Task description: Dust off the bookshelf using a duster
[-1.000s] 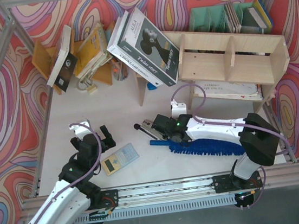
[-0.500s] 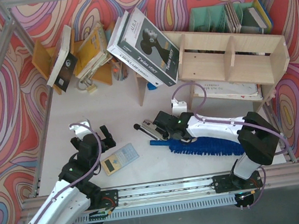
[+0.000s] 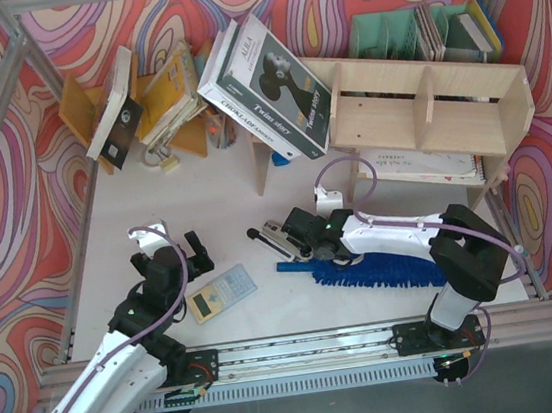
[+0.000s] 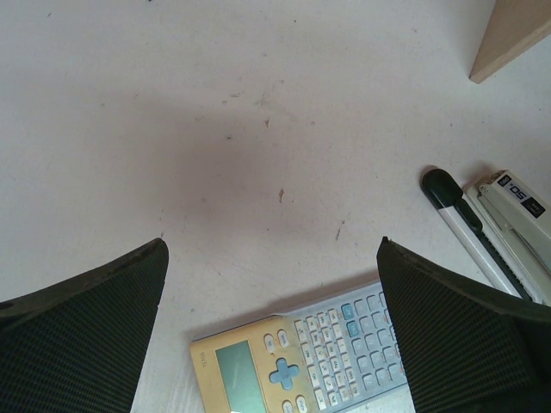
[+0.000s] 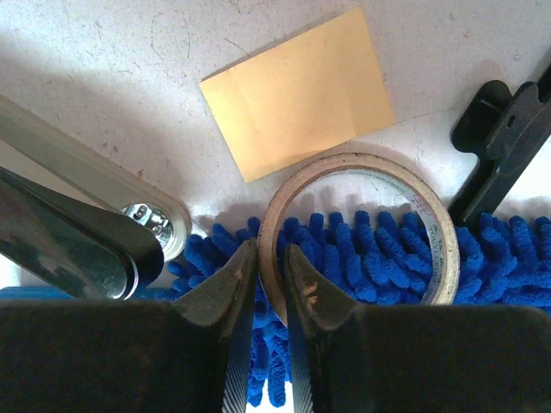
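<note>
The bookshelf [image 3: 425, 108] of pale plywood stands at the back right, with large books leaning on its left end. The blue fluffy duster [image 3: 380, 272] lies flat on the table in front of it, its dark blue handle [image 3: 291, 264] pointing left. A tape roll [image 5: 435, 232] lies on the duster's fluff [image 5: 370, 249]. My right gripper [image 3: 313, 243] is low over the duster's handle end. In the right wrist view my right gripper [image 5: 271, 258] is shut on the tape roll's rim. My left gripper [image 3: 175, 261] is open and empty, above a calculator [image 4: 301, 361].
A stapler [image 3: 275, 235] lies just left of the right gripper and shows in the left wrist view [image 4: 491, 228]. A yellow sticky note [image 5: 297, 90] and a black object [image 5: 504, 138] lie beyond the tape. An orange-brown book rack [image 3: 118, 105] and a green file holder [image 3: 406, 34] stand at the back.
The right arm has drawn in slightly to the left, its elbow moving left. The left arm has not moved.
</note>
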You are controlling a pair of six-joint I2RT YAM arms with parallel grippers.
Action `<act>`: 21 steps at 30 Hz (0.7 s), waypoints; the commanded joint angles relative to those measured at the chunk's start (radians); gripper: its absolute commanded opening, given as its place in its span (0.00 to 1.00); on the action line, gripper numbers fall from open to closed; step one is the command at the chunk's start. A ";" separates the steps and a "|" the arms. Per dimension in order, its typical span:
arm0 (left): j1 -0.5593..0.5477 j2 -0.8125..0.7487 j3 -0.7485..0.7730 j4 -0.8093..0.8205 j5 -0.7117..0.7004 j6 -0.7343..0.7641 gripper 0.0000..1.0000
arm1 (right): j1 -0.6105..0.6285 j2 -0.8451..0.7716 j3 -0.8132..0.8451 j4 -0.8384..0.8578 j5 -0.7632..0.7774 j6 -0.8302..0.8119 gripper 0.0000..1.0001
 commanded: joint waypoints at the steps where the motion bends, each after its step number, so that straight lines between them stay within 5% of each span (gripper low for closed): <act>1: -0.001 -0.001 -0.012 0.014 0.002 0.011 0.98 | -0.001 0.009 0.012 -0.001 0.025 -0.007 0.25; 7: -0.001 -0.005 -0.011 0.012 0.002 0.011 0.98 | -0.005 -0.009 0.019 -0.027 0.058 0.007 0.18; 21: -0.002 -0.008 -0.012 0.012 0.002 0.011 0.98 | -0.067 -0.036 0.051 -0.010 0.143 -0.036 0.18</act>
